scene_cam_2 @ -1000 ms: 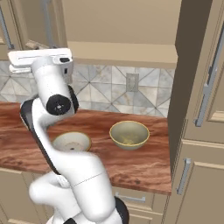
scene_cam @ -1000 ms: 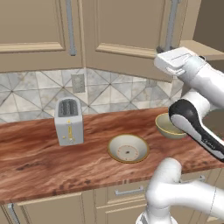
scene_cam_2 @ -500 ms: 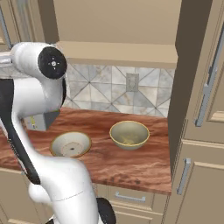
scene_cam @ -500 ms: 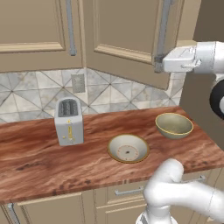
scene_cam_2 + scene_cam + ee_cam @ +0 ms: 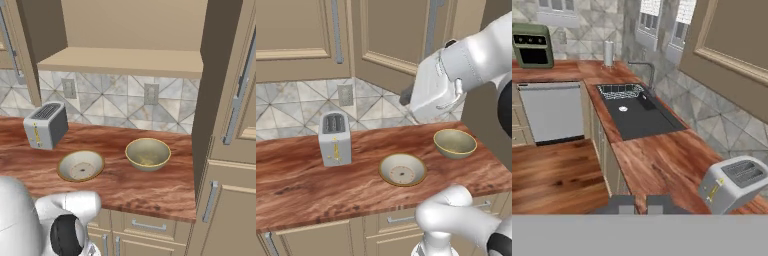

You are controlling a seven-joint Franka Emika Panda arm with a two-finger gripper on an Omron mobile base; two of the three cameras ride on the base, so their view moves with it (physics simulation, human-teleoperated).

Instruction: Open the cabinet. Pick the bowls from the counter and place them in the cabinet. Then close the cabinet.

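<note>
The cabinet (image 5: 120, 61) stands open above the counter (image 5: 150, 187), its beige shelf bare. Its right door (image 5: 387, 37) is swung out, grey bar handle (image 5: 431, 25) facing the room; in the right base view that door (image 5: 220, 75) is seen edge-on. The wide shallow bowl (image 5: 402, 170) (image 5: 81, 166) and the deep bowl (image 5: 455, 142) (image 5: 148, 153) sit on the counter (image 5: 301, 185), a little apart. My gripper (image 5: 405, 96) (image 5: 640, 204) hangs in the air above the bowls, below the open door, shut on nothing and pointing left along the counter.
A silver toaster (image 5: 335, 137) (image 5: 46, 125) (image 5: 734, 182) stands on the counter left of the bowls. Farther along the hand view are a black sink (image 5: 637, 110), a dishwasher (image 5: 552, 112) and an oven (image 5: 532, 47). A tall unit (image 5: 230, 150) bounds the counter's right end.
The hand has left the right door's handle and swung left and down toward the middle, turning to face along the counter. Its jaws have closed. The bowls have stayed put.
</note>
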